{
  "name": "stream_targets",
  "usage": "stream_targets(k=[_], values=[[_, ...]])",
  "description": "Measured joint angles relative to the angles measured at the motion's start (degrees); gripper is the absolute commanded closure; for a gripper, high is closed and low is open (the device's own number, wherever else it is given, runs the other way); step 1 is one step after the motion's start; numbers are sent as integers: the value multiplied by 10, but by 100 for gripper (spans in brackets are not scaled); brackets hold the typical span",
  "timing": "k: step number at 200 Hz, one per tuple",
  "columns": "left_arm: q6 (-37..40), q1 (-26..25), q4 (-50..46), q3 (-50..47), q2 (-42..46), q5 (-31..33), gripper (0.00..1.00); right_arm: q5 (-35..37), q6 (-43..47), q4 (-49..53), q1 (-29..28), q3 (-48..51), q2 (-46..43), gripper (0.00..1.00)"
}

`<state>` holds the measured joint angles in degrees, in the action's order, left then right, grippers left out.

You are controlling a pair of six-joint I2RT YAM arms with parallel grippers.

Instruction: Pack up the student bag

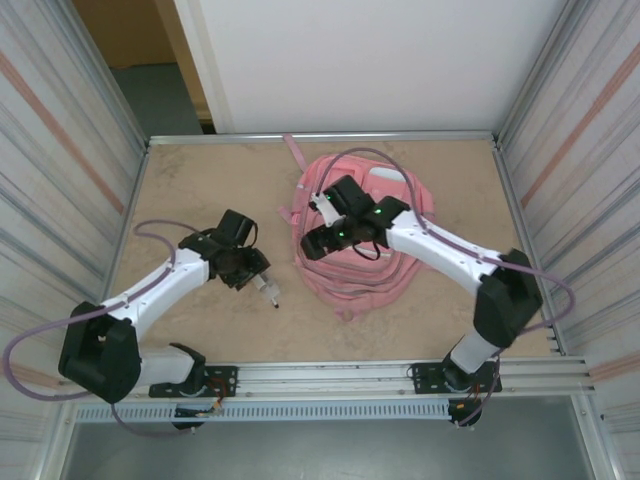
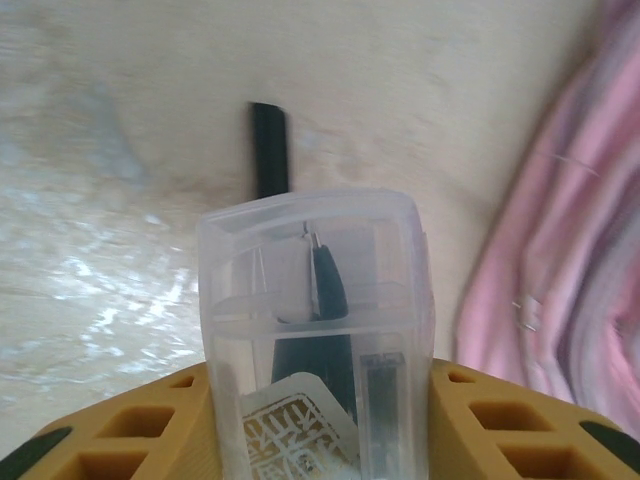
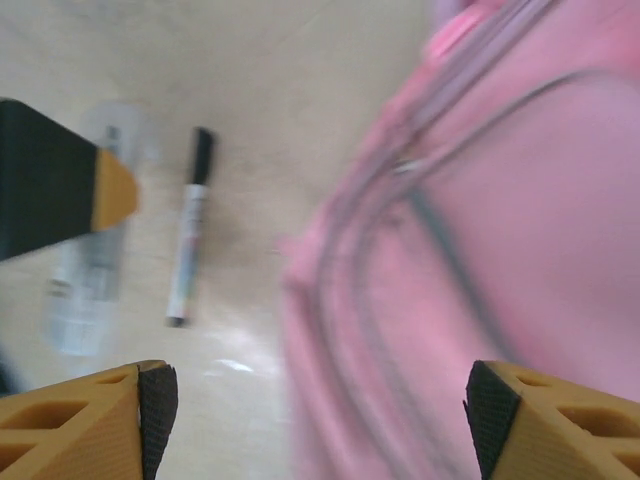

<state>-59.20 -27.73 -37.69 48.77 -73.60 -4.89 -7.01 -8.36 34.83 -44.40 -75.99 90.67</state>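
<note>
Near the middle of the table (image 1: 200,180), flat and crumpled: the student bag (image 1: 345,285), pink, with one strap trailing toward the back edge. Much of its middle hidden from above under the right arm. Right pincer (image 1: 310,242) over the bag's left edge. From its wrist, fingers (image 3: 150,410) spread wide with nothing between them; below, blurred pink fabric and a grey zip line. Bag cut off at the right and bottom of that view.

Left of the bag and apart from it, low over the table: left pincer (image 1: 262,283), clamped on a clear plastic box (image 2: 315,270). Box sticking out forward between the yellow fingers, its near end cut off by the frame. Inside, a dark pointed piece and a printed card, too blurred to name. Beyond the box, a black stub (image 2: 268,150) on the table, possibly the cap end of the marker (image 3: 186,250) that lies just beside the box in the right wrist view. At the right margin of the left wrist view, a pink fold of the bag, out of focus.
</note>
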Motion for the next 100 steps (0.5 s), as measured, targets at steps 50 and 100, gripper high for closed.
stream_targets(k=[50,100], values=[[-2,-48,2,41,-33,0,55,89,226,35,-1,101,-30,31],[-21,-67,8,42,-39,0,55,118,320,17,-7,133,-21,74]])
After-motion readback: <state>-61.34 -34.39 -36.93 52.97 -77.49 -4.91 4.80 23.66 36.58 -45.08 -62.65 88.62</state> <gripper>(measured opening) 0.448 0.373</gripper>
